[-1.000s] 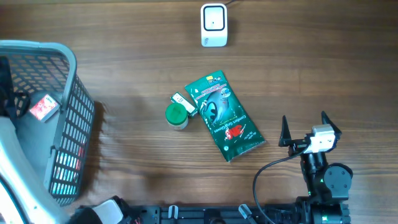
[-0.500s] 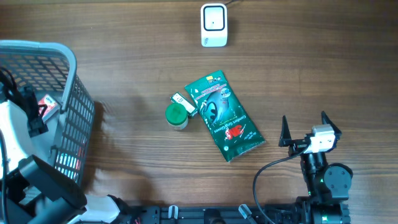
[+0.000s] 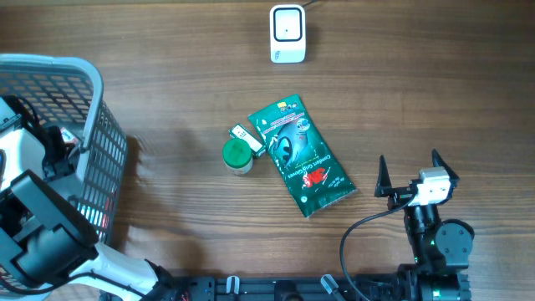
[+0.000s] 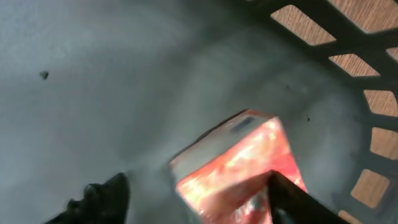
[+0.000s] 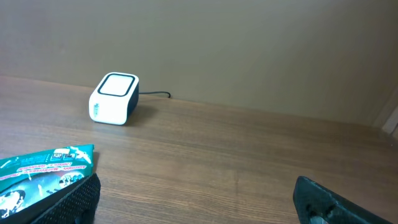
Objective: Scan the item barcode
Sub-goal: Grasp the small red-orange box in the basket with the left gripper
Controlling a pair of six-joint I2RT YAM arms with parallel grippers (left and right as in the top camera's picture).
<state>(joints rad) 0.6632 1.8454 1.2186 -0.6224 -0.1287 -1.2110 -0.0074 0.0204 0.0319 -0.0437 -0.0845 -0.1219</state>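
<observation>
- Left end effector (image 4: 196, 179): down inside the basket (image 3: 109, 167), fingers apart and set either side of the red box (image 4: 242, 162). The right finger meets the box edge, while a gap shows at the left finger, so there is no clamp yet.
- Red box: judged to be the item to scan. It lies on the basket floor near the mesh wall, directly between the fingers, so closing should need no further travel.
- Long axis: seems to run slantwise to the line between the fingers, though blur in the left wrist view prevents a firm reading. A skewed grip could turn the box as the fingers meet it.
- Right end effector (image 3: 409, 171): fingers wide apart, holding nothing, parked at the near right of the table (image 3: 167, 50). It is well apart from the basket, so the left arm is plainly the nearer one.
- Scanner (image 3: 287, 33): stands at the far edge of the table, well apart from the basket. The box must be lifted out over the rim and carried across to reach it.
- Other things: a green pouch (image 3: 303, 156) and a green-capped jar (image 3: 237, 155) lie mid-table, just beside each other.
- Change from a second ago: the box then lay uncovered in the basket with the left arm only at the picture's edge. Now the arm hangs over the basket and hides most of the box from overhead, with its fingers narrowing. The right arm, pouch, jar and scanner have not moved.
</observation>
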